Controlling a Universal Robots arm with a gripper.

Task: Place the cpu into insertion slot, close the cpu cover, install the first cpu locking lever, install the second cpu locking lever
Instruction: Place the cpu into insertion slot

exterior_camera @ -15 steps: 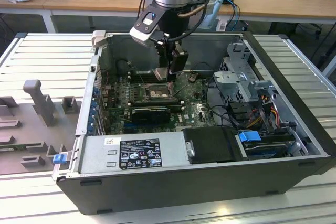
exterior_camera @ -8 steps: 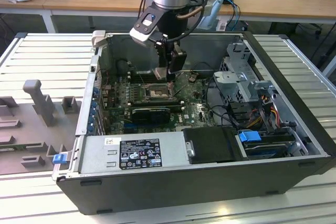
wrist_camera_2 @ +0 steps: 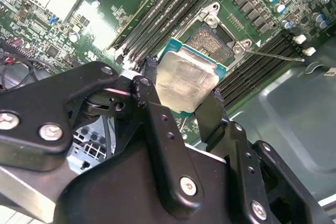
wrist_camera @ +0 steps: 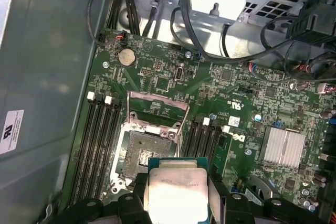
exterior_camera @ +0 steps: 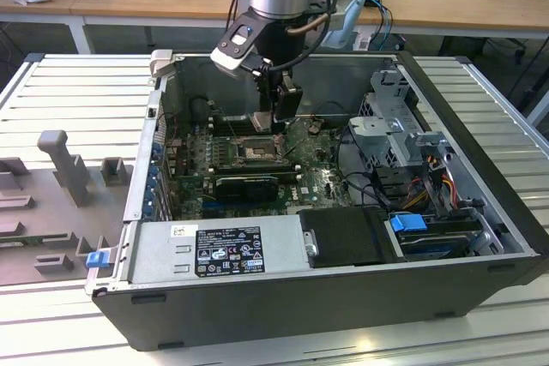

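Observation:
My gripper hangs inside the open computer case, shut on the cpu, a flat square chip with a pale silvery top on a green edge. Black fingers clamp two opposite sides of it. In the first wrist view the cpu sits between the fingers, above and slightly off the insertion slot, which lies bare with its brownish contact field showing. The cpu cover stands tilted open at the slot's far side. The insertion slot has a thin lever rod sticking out beside it. In the exterior view the slot lies just below the gripper.
Long black memory slots flank the socket on both sides. A black expansion card lies in front of it, with the power supply nearer still. A drive cage with cables fills the exterior view's right. A finned heatsink is on the board.

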